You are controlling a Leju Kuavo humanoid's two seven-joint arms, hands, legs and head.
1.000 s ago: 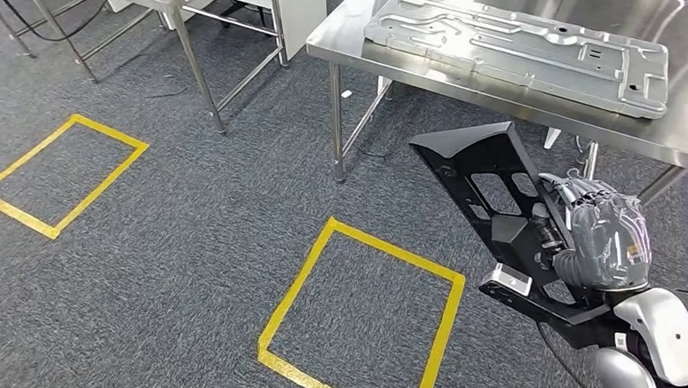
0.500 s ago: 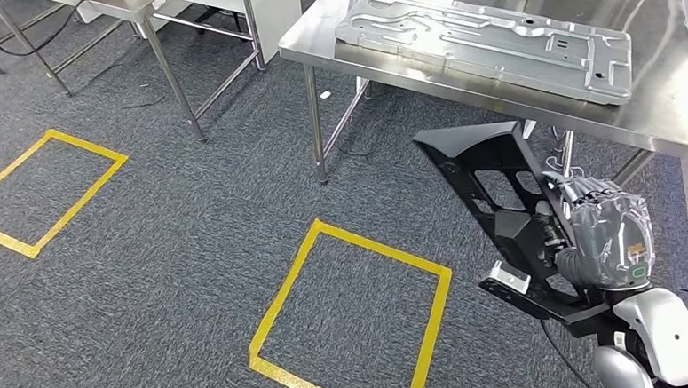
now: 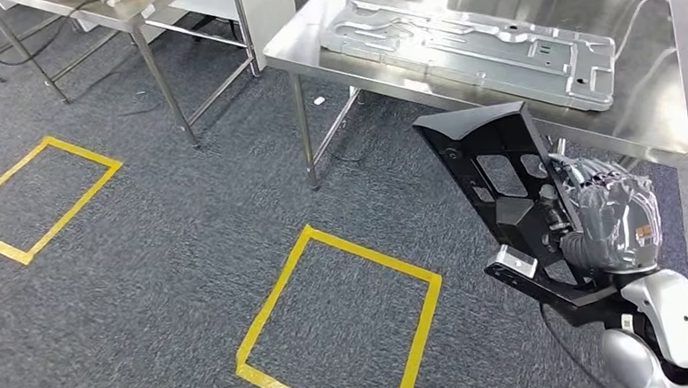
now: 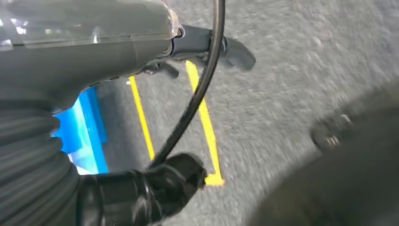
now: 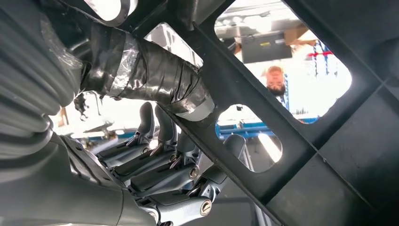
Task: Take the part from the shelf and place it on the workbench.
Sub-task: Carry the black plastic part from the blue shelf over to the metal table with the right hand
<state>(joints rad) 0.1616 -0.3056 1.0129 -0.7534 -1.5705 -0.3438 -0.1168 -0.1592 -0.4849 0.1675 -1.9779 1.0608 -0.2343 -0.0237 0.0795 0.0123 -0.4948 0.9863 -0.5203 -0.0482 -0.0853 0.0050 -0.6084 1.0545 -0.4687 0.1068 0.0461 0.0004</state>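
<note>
The right hand (image 3: 610,224) grips the black part (image 3: 510,199), carrying it toward the table (image 3: 657,133) at 1 o'clock. Next it must lift it over the edge; the left hand's (image 4: 94,42) fingers are open

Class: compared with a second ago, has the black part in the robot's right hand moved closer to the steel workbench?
Yes. The black part, gripped by the right hand, now nearly meets the workbench edge; the whole view shifted, so the robot approached.

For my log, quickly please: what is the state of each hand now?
Left hand: holds nothing; open.
Right hand: closed, gripping the black part.
</note>
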